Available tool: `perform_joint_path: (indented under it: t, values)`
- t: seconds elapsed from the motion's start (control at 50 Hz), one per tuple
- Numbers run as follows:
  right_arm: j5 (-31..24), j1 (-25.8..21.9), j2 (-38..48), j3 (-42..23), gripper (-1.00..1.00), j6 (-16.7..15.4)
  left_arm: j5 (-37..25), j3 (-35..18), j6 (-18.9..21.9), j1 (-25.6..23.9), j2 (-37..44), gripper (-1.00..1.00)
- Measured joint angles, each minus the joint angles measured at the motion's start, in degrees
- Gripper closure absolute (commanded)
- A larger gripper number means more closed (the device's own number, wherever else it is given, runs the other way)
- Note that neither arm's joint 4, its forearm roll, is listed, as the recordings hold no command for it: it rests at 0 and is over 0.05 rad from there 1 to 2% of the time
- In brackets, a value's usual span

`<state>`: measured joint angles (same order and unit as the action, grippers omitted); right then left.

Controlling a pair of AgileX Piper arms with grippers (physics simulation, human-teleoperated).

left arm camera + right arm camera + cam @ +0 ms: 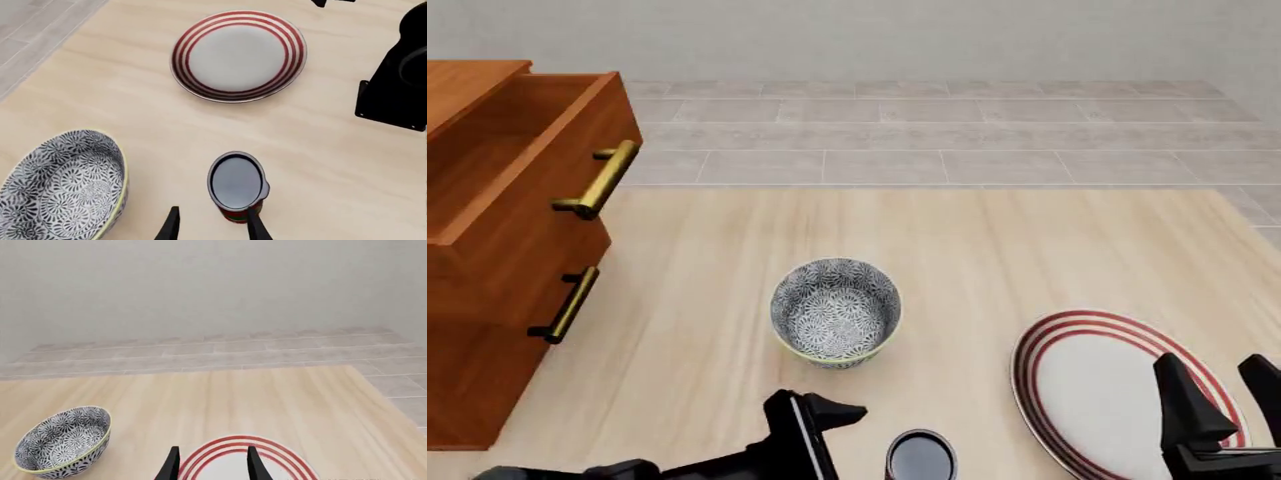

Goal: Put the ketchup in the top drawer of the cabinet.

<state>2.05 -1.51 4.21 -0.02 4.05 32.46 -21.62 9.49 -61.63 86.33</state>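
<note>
— Standing upright on the table (988, 240): the ketchup (237, 185), a small can with a dark-rimmed round top and a strip of red and green label low on its side. Long axis vertical, top facing up.

— Placed where?

— At 6 o'clock in the front view, by the near edge, with the patterned bowl (835, 310) at about 11 o'clock from it and the red-striped plate (1054, 375) at 3 o'clock. Touching neither.

— And the pincers?

— Left gripper (212, 225) spread open, holding nothing; one fingertip (254, 223) overlapping the can's near side in the wrist view, though contact cannot be told. Right gripper (211, 462) likewise parted and empty, hovering over the plate.

— Beyond that?

— Far off at 10 o'clock, the cabinet (481, 390), reddish-brown, with the top drawer (527, 165) pulled out and its brass handle (601, 180) showing above the lower handle (567, 305).
</note>
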Motion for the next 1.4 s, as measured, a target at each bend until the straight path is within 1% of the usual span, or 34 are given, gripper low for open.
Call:
perform_joint_path:
  t: [0.26,0.54,0.98,1.4]
  values:
    - [0.0,0.1,0.3,0.0,-1.00,0.7,1.7,-2.4,-0.2,-2.3,6.0,-1.00]
    - [-0.1,0.3,0.5,0.0,-1.00,0.9,2.8,-3.4,-0.7,-3.7,9.4,-1.00]
    - [-0.1,0.2,0.6,0.0,-1.00,0.7,4.7,-4.1,-0.8,-3.4,13.0,-1.00]
    - [-0.2,0.1,0.7,0.0,-1.00,0.6,5.6,-5.0,-0.3,-2.4,14.0,-1.00]
